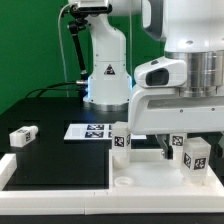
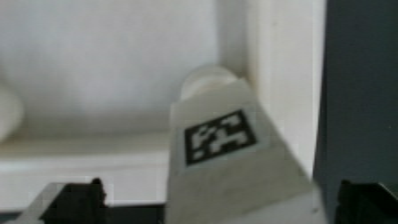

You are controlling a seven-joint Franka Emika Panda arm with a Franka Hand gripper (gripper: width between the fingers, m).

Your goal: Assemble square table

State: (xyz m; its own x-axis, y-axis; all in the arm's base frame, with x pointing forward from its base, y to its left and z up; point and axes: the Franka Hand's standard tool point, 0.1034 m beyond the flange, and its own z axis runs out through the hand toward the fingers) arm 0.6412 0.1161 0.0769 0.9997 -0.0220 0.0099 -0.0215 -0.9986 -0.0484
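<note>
The white square table top [image 1: 150, 182] lies at the front of the exterior view's right. Three white tagged legs stand on it [image 1: 120, 142], [image 1: 178, 145], [image 1: 196, 157]. A fourth leg [image 1: 22, 135] lies loose on the black table at the exterior view's left. My gripper [image 1: 176, 138] hangs over the table top. In the wrist view my gripper [image 2: 222, 200] is open, with one tagged leg [image 2: 222, 135] standing between its dark fingertips [image 2: 80, 200]. There is a gap on each side of the leg. The table top's inside and raised rim [image 2: 107, 80] lie behind it.
The marker board [image 1: 88, 131] lies flat in the middle of the table, in front of the arm's white base [image 1: 105, 70]. White border rails [image 1: 50, 190] run along the front and the exterior view's left edge. My hand hides the table top's far right part.
</note>
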